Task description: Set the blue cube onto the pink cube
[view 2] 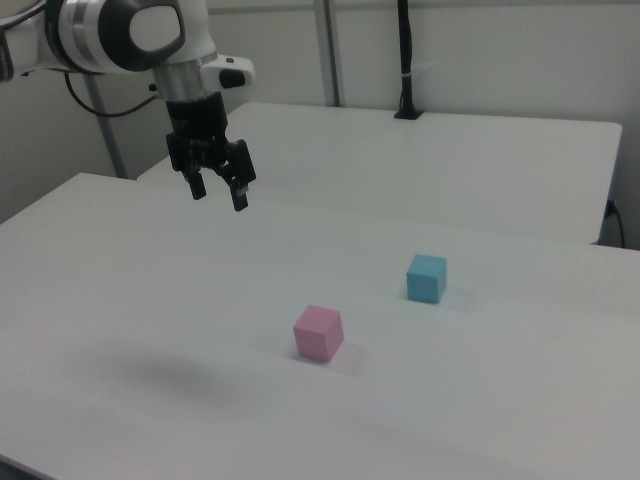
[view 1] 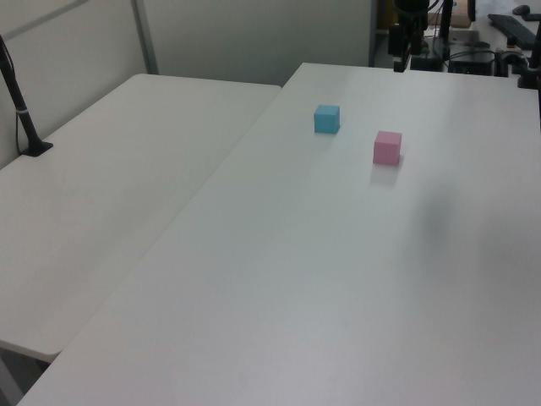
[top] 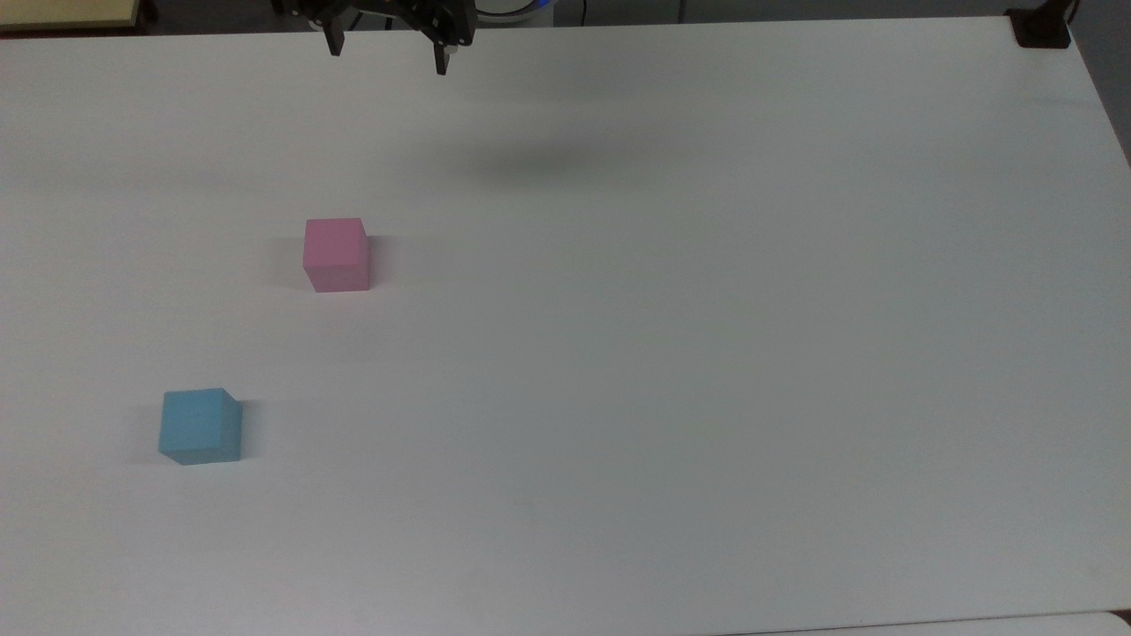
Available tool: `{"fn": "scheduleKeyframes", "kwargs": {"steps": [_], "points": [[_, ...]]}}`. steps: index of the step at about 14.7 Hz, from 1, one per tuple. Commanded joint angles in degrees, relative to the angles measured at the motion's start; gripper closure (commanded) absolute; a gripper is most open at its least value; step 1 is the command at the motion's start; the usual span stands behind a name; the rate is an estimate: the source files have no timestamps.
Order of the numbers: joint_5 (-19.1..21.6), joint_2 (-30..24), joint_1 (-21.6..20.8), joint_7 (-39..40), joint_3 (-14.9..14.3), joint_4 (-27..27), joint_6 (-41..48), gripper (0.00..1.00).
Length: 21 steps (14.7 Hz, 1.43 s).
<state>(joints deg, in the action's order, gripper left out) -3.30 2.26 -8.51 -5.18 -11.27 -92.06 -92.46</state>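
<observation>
The blue cube point(top: 201, 426) rests on the white table toward the top view's lower left; it also appears as the blue cube point(view 1: 326, 118) and the blue cube point(view 2: 427, 277). The pink cube point(top: 336, 254) sits apart from it, farther up and right in the top view, and shows as the pink cube point(view 1: 387, 147) and the pink cube point(view 2: 318, 332). My gripper point(view 2: 219, 198) hangs high above the table, open and empty, well clear of both cubes. In the top view the gripper point(top: 387, 56) is at the upper edge.
The white table point(top: 671, 353) spreads wide to the top view's right. A second white table point(view 1: 110, 178) adjoins it on the left view's left. A black post point(view 2: 405, 60) stands on that second table. A black clamp point(top: 1041, 26) grips the top view's upper right corner.
</observation>
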Motion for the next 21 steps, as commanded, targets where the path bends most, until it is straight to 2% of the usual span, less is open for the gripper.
{"fn": "scheduleKeyframes", "kwargs": {"steps": [1,11,15,17,21], "points": [[4.14,0.28,0.15,2.43,-0.24,0.82,1.14,0.00],[4.26,-0.06,0.95,2.45,-0.24,0.92,0.97,0.00],[4.61,0.37,1.04,2.45,-0.68,1.36,-2.09,0.00],[6.28,2.47,2.43,2.45,-0.77,2.50,-6.83,0.00],[6.37,8.71,6.30,6.67,-0.94,5.66,-13.87,0.00]]}}
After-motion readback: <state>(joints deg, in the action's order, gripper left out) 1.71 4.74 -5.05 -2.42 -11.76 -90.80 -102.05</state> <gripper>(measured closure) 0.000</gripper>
